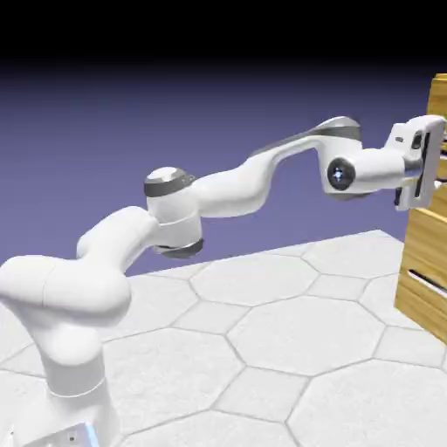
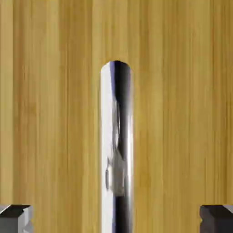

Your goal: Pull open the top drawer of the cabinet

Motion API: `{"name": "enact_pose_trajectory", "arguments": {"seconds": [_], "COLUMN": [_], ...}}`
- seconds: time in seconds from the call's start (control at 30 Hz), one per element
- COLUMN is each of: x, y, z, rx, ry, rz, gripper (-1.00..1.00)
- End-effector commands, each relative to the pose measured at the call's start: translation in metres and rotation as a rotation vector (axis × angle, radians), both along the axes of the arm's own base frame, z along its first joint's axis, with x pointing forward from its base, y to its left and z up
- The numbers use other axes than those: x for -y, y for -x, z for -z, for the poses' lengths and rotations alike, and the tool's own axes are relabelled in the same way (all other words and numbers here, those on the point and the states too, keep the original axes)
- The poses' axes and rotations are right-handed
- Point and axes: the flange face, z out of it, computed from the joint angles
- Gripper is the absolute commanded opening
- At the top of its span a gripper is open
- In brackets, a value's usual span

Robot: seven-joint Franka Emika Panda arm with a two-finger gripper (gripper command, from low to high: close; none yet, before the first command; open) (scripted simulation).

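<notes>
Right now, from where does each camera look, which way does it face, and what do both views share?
Exterior view: beside the robot, looking across the floor; shows the whole white arm reaching right to the cabinet, gripper at the top drawer.
Hand view: on the hand, facing the drawer's wood front; shows two grey fingertips wide apart around the silver handle.
Shared: gripper and top drawer.

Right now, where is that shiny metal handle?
In the hand view, the silver handle stands mid-picture against the top drawer, between the open gripper fingertips.
</notes>
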Motion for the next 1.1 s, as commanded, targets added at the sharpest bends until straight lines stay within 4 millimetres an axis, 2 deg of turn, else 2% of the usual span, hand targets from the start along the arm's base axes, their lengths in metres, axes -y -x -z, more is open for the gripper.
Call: {"name": "enact_pose_trajectory", "arguments": {"seconds": [0.0, 0.2, 0.23, 0.27, 0.4, 0.63, 0.83, 1.07], "x": [0.0, 0.0, 0.0, 0.0, 0.0, 0.0, 0.0, 0.0], "y": [-0.006, -0.037, -0.038, -0.038, -0.023, 0.018, 0.062, 0.122], "z": [0.0, 0.001, 0.001, 0.001, 0.001, 0.001, 0.001, 0.001], "rx": [0.0, 0.0, 0.0, 0.0, 0.0, 0.0, 0.0, 0.0], "ry": [0.0, 0.0, -0.001, -0.001, -0.001, -0.001, -0.001, -0.001], "rz": [0.0, 0.0, 0.0, 0.0, 0.0, 0.0, 0.0, 0.0], "gripper": [1.0, 1.0, 1.0, -1.0, -1.0, -1.0, -1.0, -1.0]}}
